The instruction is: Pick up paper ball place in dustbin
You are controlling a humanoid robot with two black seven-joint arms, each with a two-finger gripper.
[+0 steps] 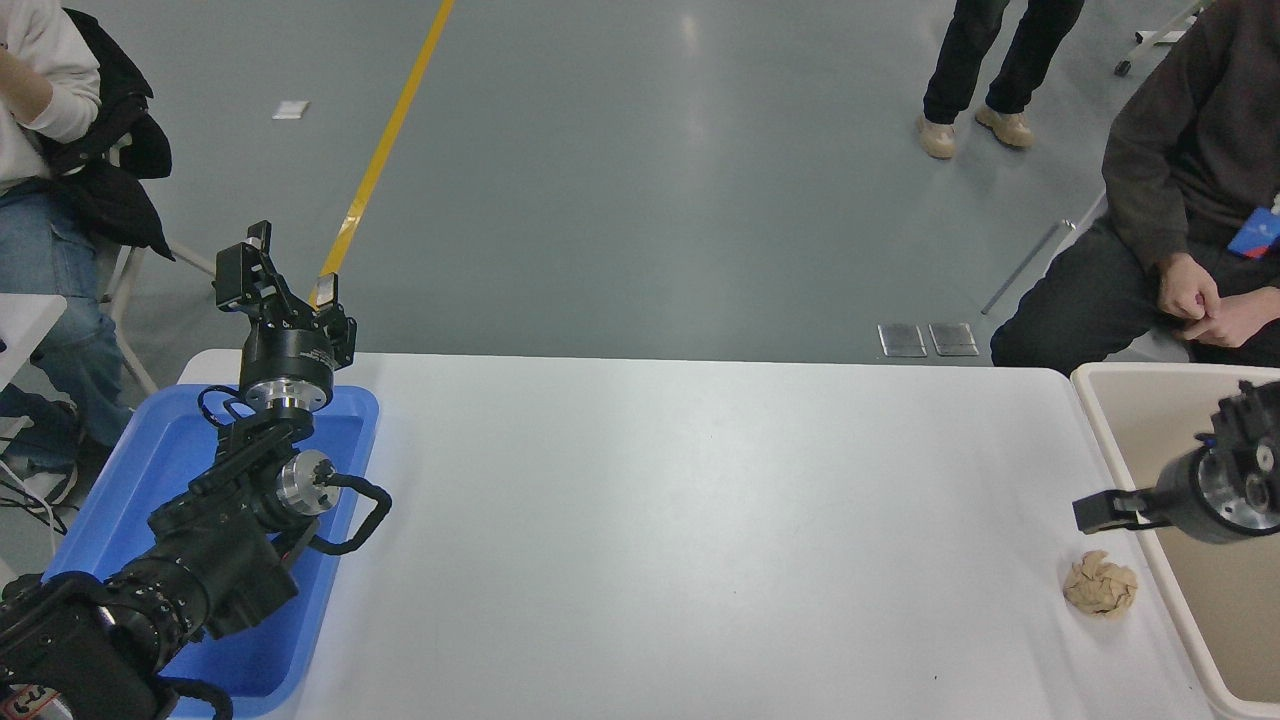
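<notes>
Tan, crumpled paper ball (1100, 585) lies on the white table (700, 520), just beside the dustbin (1150, 560). It looks light and soft; a pinch across its middle should do. Right gripper (1095, 510) hovers above it; whether it is spread, I cannot tell. Left gripper (275, 285) is parked spread above the blue tray (120, 480). Nothing blocks the way.

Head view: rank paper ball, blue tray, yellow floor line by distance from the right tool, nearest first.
From the right tool, at the table's right edge:
1. Paper ball, on the table just below it in the picture, near the dustbin.
2. Blue tray, at the table's far left end, under the parked left arm.
3. Yellow floor line, on the floor beyond the table, upper left.
</notes>
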